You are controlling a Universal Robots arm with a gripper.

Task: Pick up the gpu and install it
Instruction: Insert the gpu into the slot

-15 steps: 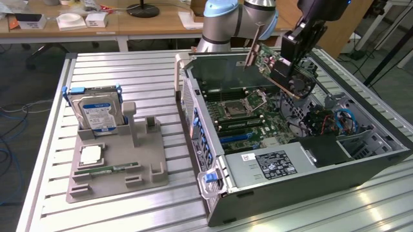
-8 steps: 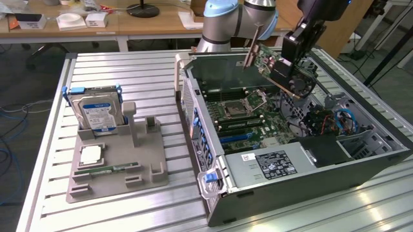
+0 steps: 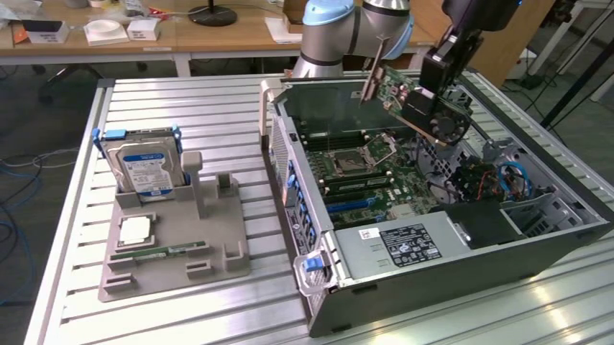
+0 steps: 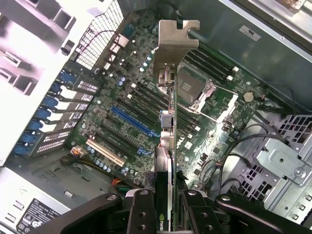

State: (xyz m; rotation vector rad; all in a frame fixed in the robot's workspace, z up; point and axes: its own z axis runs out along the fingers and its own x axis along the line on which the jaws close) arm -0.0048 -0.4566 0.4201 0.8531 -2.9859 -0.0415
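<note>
An open computer case [image 3: 537,259] lies on its side on a slatted metal surface [image 3: 192,108], with its inside facing up. The end effector [image 3: 443,79] hangs above the case and grips the gpu [image 3: 408,97]. The card is held in the air, tilted, clear of the parts below. Its black fan faces the exterior view's right and its silver bracket [image 4: 173,44] points to the far end of the case. In the wrist view, the dark fingers [image 4: 141,209] press on both faces of the card.

Inside the case lie a green motherboard [image 3: 369,172] with a bare processor socket [image 3: 350,159], a blue expansion slot [image 4: 131,122], a grey power supply [image 3: 403,244] and blue cables [image 3: 513,180].

Towards the exterior view's left, a grey holder tray [image 3: 172,266] carries an upright hard drive [image 3: 144,165], a flat processor chip [image 3: 134,230] and a narrow memory stick [image 3: 158,253].
</note>
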